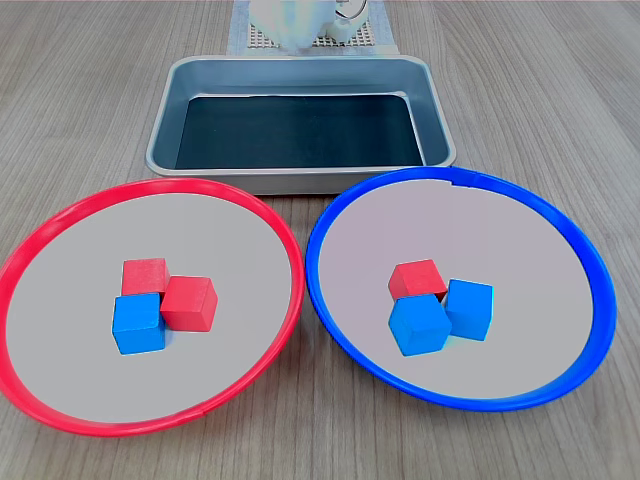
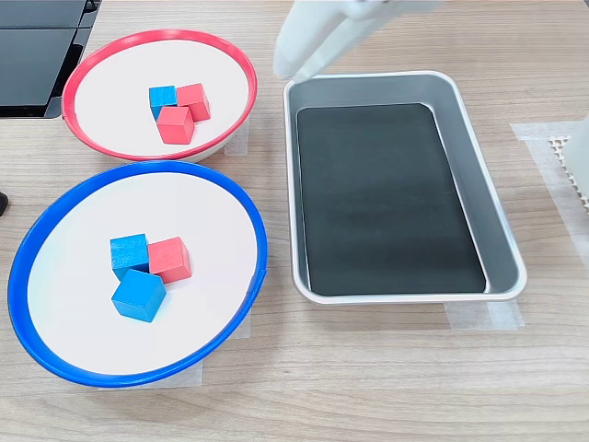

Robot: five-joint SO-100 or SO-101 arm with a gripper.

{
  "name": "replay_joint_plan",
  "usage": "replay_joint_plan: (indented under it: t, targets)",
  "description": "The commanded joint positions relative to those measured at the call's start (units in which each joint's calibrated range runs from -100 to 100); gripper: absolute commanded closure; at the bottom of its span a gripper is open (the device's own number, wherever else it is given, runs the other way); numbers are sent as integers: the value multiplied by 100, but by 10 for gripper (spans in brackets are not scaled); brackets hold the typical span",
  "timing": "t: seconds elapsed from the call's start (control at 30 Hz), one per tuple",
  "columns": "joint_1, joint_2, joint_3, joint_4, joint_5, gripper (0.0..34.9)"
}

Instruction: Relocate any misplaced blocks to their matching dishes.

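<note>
Blurred white gripper at top centre of second exterior view, opening indiscernible, nothing held, blue cube in red-rimmed dish upper left, red cube in blue-rimmed dish lower left.

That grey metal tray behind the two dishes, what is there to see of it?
The tray is rectangular, of dull silvery metal as it looks, with rounded corners, a rolled rim and sloping walls around a flat dark bottom. It lies flat on the wooden table, with nothing in it. In the second exterior view clear tape shows at its near edge. It stands beside the red-rimmed dish and blue-rimmed dish; it does not touch them.
</note>
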Motion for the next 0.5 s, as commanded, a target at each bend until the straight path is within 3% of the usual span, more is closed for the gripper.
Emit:
replay_joint_plan:
  t: [0.0, 0.47]
  targets:
    - [-53, 540, -805, -36, 391, 347]
    - [-242, 2997, -2917, -523, 2315, 346]
